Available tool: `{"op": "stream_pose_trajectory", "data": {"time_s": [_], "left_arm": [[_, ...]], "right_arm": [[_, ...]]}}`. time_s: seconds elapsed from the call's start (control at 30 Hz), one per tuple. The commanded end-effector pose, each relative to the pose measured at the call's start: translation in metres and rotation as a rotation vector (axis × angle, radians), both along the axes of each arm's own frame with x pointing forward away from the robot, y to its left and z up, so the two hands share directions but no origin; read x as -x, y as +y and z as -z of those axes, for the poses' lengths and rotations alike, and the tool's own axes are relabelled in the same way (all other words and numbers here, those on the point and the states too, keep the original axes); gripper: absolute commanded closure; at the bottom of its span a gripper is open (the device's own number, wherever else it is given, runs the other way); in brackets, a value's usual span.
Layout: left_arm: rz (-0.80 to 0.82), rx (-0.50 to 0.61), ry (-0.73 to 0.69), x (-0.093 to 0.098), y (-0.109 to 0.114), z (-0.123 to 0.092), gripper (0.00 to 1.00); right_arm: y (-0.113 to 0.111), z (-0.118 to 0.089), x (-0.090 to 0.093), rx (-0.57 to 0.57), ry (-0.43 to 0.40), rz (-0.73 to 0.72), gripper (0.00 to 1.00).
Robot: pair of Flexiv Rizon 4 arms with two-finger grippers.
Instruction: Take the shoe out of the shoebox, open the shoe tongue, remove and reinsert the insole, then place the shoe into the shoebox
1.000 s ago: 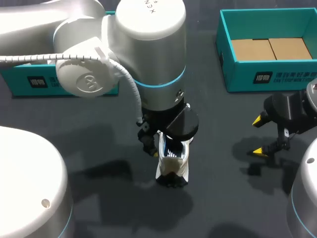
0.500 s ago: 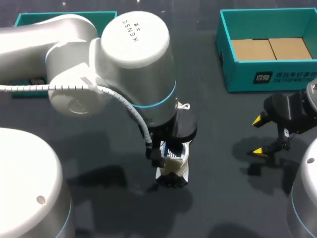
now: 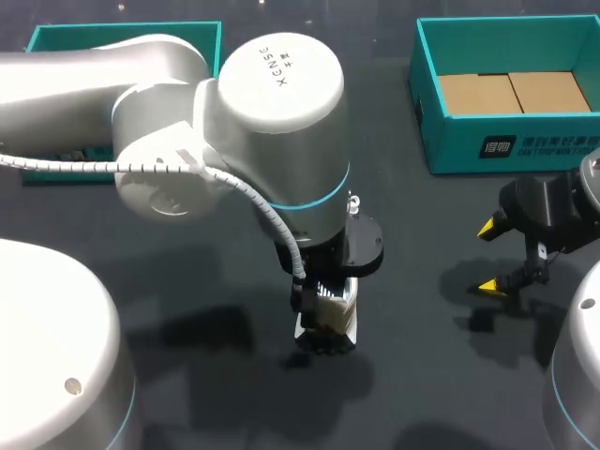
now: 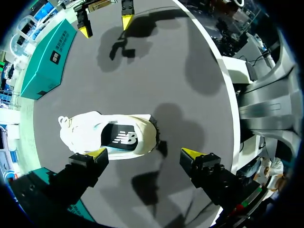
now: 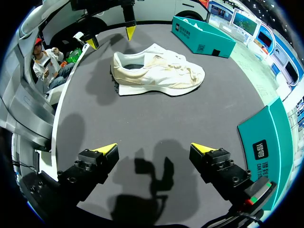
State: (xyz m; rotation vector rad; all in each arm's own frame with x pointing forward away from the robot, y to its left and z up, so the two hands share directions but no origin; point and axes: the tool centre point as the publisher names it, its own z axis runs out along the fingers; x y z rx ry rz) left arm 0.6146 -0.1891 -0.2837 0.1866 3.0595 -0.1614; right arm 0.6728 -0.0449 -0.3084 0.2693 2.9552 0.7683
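Our left gripper hangs over the shoe, which is out of the box and lies on the table.

Its fingers stand wide apart and hold nothing. One tip is just beside the shoe's collar, the other well off to the side over bare table. Our arm hides much of the shoe from above, so we cannot say whether that near tip touches it. Our right gripper is also spread and empty, well apart from the shoe, near the shoebox. The risk we see is the off-centre straddle: closing or descending from here could shove the shoe sideways, tip it, or pinch the collar instead of the tongue or insole.
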Motion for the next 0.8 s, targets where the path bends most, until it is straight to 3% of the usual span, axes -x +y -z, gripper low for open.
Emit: {"op": "stream_pose_trajectory", "data": {"time_s": [0.03,0.2,0.6,0.8], "left_arm": [[0.005,0.009,0.047,-0.004,-0.006,0.023,0.0],[-0.029,0.014,0.11,0.012,-0.002,0.033,0.0],[-0.029,0.014,0.11,0.012,-0.002,0.033,0.0],[-0.045,0.001,0.096,0.016,-0.009,0.057,0.0]], "right_arm": [[0.0,0.0,0.001,0.002,-0.002,0.0,0.0],[0.0,0.0,0.001,0.002,-0.002,0.0,0.0],[0.0,0.0,0.001,0.002,-0.002,0.0,0.0],[0.0,0.0,0.001,0.002,-0.002,0.0,0.0]]}}
